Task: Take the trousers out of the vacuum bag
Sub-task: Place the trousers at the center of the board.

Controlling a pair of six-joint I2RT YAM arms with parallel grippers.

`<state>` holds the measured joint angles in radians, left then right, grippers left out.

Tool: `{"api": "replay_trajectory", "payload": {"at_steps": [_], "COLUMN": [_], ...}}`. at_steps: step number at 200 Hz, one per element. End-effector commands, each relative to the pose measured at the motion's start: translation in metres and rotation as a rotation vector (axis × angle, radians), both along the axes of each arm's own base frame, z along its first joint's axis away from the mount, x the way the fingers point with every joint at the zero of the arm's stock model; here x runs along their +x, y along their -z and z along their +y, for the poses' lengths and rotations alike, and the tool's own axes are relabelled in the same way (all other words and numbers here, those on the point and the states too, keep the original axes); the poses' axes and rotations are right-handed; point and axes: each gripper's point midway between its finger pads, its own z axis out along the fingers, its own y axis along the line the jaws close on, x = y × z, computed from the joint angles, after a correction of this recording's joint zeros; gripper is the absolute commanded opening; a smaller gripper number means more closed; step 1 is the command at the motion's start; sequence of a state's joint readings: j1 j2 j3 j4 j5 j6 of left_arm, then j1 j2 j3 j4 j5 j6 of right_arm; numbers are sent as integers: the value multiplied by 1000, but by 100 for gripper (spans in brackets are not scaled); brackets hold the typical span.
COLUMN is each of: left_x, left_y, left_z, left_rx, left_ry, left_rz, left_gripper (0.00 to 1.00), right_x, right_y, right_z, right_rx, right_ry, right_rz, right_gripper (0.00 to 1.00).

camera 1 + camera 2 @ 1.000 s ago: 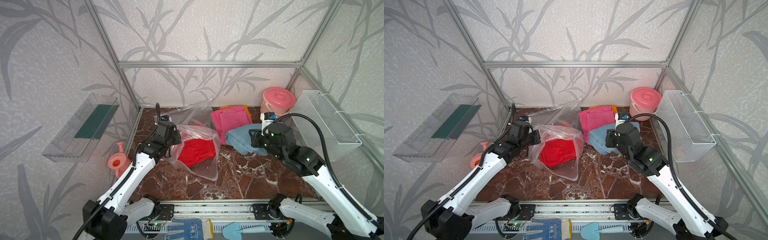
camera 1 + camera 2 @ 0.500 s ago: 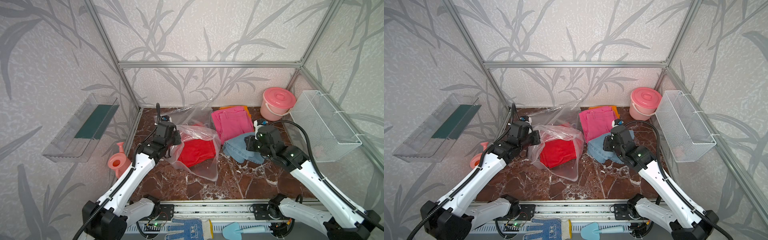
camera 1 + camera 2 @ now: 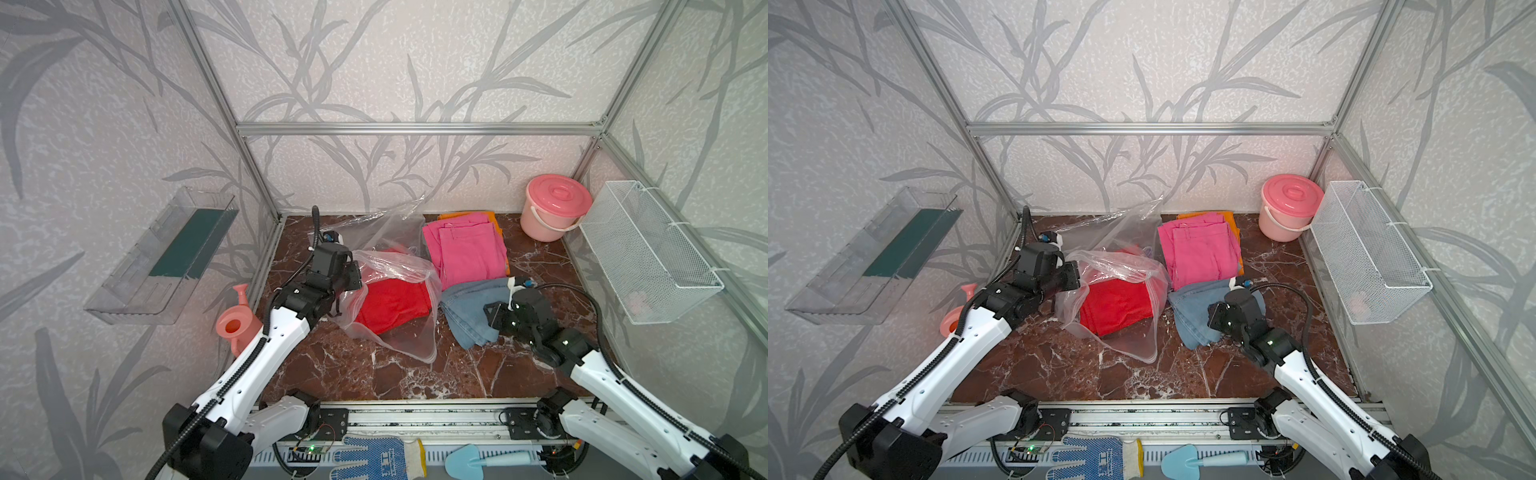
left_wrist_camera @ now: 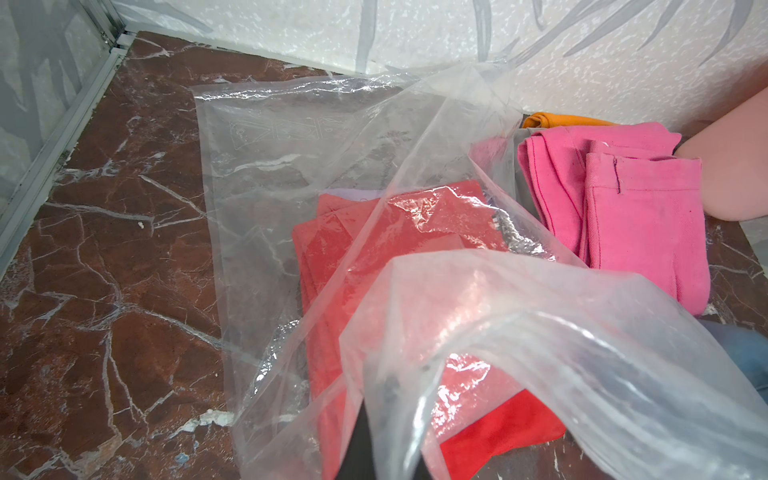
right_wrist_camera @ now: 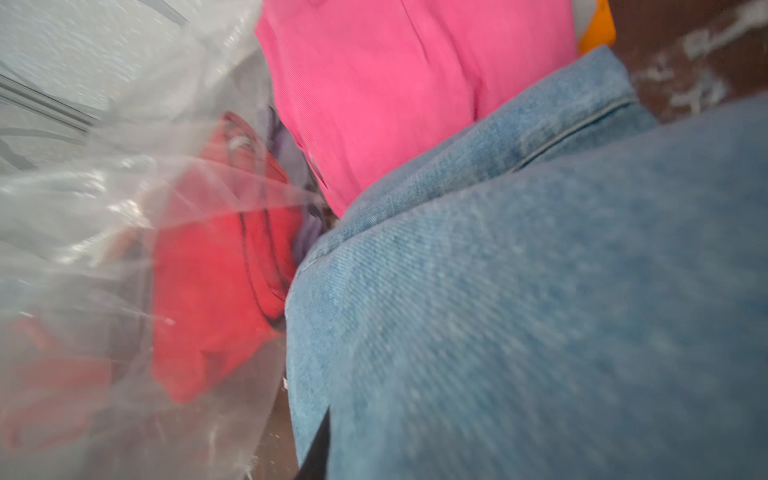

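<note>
At the left tool [image 3: 354, 279]: shut tight on a bunched lip of the vacuum bag [image 3: 399, 266], holding the mouth raised; it has not shifted over the last second.
Vacuum bag: its mouth opens away from the left tool, towards the right tool; no different from a second ago.
Red trousers [image 3: 392, 305]: inside the bag just beyond the left tool's tip, as they were before, with a sliver of lilac trousers [image 4: 353, 193] under them.
Hot pink trousers [image 3: 469, 249]: out of the bag, beyond the right tool, lying on the orange trousers [image 3: 492, 217]; unmoved.
Blue denim trousers [image 3: 465, 307]: this is the change. They have come down through the air in front of the pink pair, towards the robot's base.
Right tool [image 3: 492, 316]: jaws narrow, apparently pinching the denim's near edge, since the cloth has travelled with it; the wrist view is filled with denim.
Meaning: the denim pair is clear of the bag and probably needs only letting go. Red and lilac remain to be pulled out.
</note>
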<state>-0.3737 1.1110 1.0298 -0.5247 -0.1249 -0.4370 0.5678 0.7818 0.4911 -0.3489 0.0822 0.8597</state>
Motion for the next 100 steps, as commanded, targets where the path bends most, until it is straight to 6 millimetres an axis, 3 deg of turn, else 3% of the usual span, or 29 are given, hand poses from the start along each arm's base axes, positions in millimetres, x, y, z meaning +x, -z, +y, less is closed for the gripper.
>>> {"api": "replay_trajectory", "payload": {"at_steps": [1,44,100], "left_x": [-5,-6,-6], "left_y": [-3,-3,-4], "left_z": [5,6,6], "left_rx": [28,26,26], "left_ry": [-1,-3,-4], "left_rz": [1,0,-3], "left_gripper": [0,0,0], "right_x": [-10,-38,-50], "right_y": [12,64,115], "right_z": [-1,-11,4], "right_rx": [107,58,75], "right_ry": [129,244,241], "right_rz": [25,180,331], "right_gripper": [1,1,2]}}
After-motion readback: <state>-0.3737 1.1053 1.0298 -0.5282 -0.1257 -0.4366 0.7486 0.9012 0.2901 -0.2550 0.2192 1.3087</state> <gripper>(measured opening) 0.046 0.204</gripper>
